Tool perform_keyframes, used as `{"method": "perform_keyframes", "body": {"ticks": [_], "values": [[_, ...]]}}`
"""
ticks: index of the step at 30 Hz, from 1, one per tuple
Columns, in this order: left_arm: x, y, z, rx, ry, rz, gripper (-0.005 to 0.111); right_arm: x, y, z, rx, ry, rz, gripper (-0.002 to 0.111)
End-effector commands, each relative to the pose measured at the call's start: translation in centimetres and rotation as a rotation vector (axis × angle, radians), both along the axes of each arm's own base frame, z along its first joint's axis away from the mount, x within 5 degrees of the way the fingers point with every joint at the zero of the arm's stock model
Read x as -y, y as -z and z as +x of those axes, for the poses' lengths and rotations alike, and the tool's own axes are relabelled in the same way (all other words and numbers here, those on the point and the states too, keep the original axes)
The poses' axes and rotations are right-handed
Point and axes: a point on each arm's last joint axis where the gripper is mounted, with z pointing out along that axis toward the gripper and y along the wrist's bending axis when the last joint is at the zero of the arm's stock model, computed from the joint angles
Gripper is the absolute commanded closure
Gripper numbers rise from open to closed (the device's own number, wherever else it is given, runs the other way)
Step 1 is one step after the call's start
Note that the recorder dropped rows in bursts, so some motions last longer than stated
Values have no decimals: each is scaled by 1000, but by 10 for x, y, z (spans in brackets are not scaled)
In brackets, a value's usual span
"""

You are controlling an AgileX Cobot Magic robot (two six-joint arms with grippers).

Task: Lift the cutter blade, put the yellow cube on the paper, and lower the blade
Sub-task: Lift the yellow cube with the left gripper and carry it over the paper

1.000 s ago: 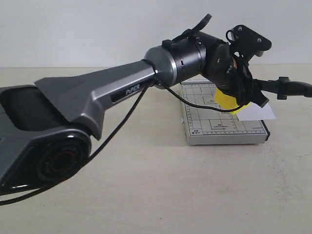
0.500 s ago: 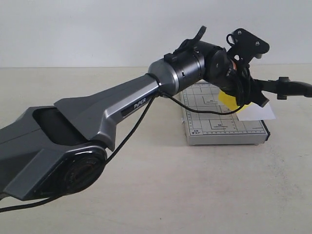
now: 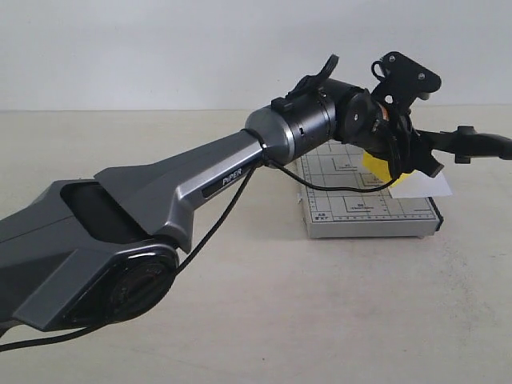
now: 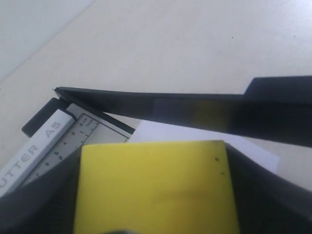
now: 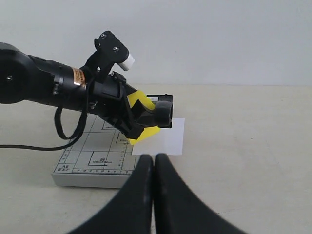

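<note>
**Now: cube held over the paper, blade up**

Clamped on the yellow cube point(image 4: 156, 187), the left tool point(image 3: 392, 164) holds it over the paper point(image 5: 168, 139). The paper overhangs the right edge of the grey trimmer board point(image 3: 352, 212) on the tabletop point(image 3: 320, 304). Whether cube and paper touch cannot be told. The cutter blade point(image 4: 161, 105) stands raised off the board, passing just beyond the cube. The right tool point(image 5: 154, 163), fingers pressed together, hovers off the board's right edge.
</note>
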Motion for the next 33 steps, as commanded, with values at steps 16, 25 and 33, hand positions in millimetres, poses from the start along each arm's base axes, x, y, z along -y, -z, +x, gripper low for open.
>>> {"method": "perform_keyframes", "body": {"ticks": [16,25,33], "values": [[2,8,1,11,4,-12,102,0,-2,0,20,-1,5,108],[2,21,2,2,3,2,102,0,-2,0,20,-1,5,108],[3,22,2,10,9,6,57,0,-2,0,20,-1,5,108]]}}
